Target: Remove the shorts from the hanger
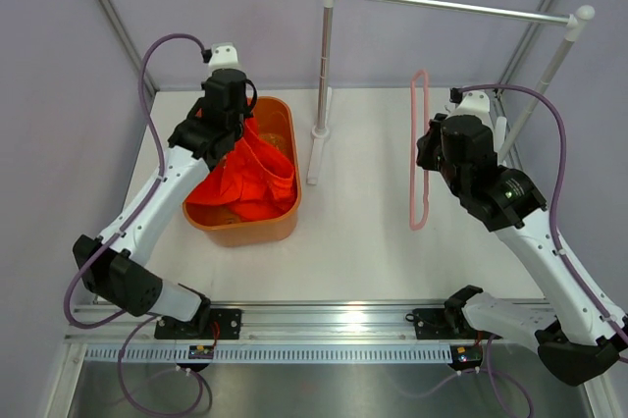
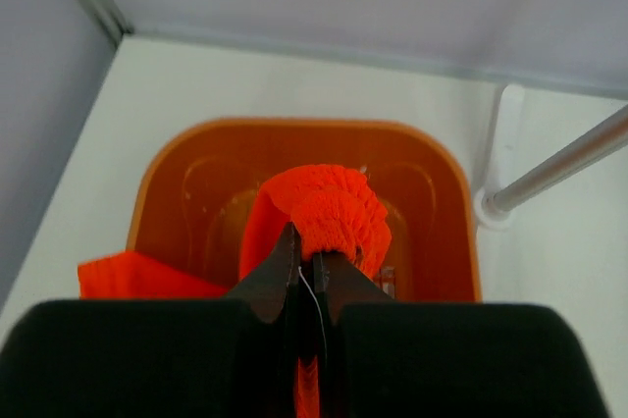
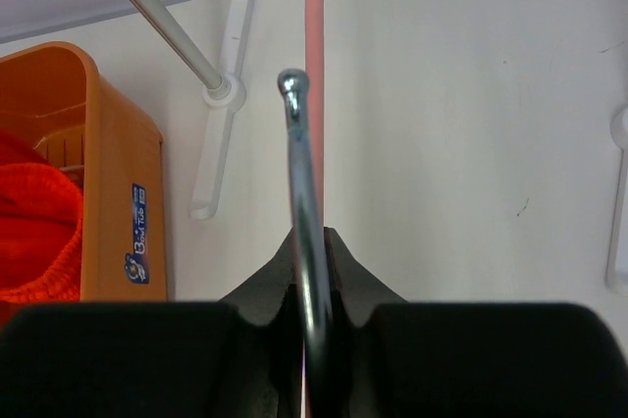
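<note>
While the left gripper (image 2: pixel 306 276) pinches the limp red-orange fabric shorts (image 2: pixel 334 207), hanging beneath it into the orange plastic basket (image 2: pixel 294 127), lower well in before releasing; the right gripper (image 3: pixel 309 256) clamps the pale-pink loop hanger (image 3: pixel 314 6) by its metal hook, well clear.

Overhead, the left arm (image 1: pixel 191 153) hid its own jaws and the top of the shorts (image 1: pixel 257 187). The right wrist camera cut the hanger (image 3: pixel 314 16) off at its top edge; the basket (image 3: pixel 103 173) label's print was too small to read.
</note>
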